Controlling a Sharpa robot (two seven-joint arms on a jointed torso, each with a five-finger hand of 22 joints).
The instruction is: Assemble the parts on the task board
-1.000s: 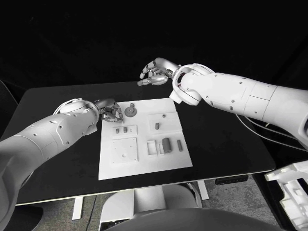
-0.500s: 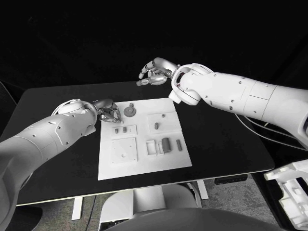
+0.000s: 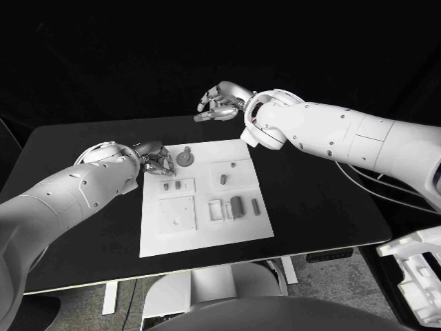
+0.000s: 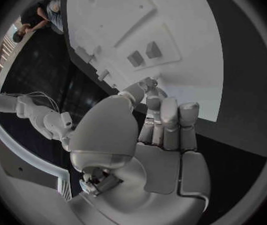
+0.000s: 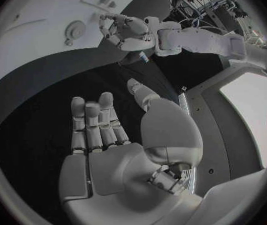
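The white task board (image 3: 206,221) lies mid-table with several small grey parts on it: a round one (image 3: 186,158) near its far edge and slim ones (image 3: 238,205) lower right. My left hand (image 3: 155,161) hovers over the board's far left corner beside the round part. Its fingers are curled in with the thumb close to them, and whether they pinch anything is hidden. The left wrist view shows this hand (image 4: 155,135) above the board (image 4: 171,15) and two square parts (image 4: 152,49). My right hand (image 3: 220,103) hangs beyond the board's far edge, fingers spread and palm (image 5: 115,150) empty.
The black table (image 3: 320,186) extends on both sides of the board. A white moulded object (image 3: 424,276) sits off the table at the lower right. In the right wrist view the board (image 5: 40,30) and the left hand (image 5: 126,31) lie ahead.
My right hand has stayed still beyond the board. The left hand stays almost still at the board's corner.
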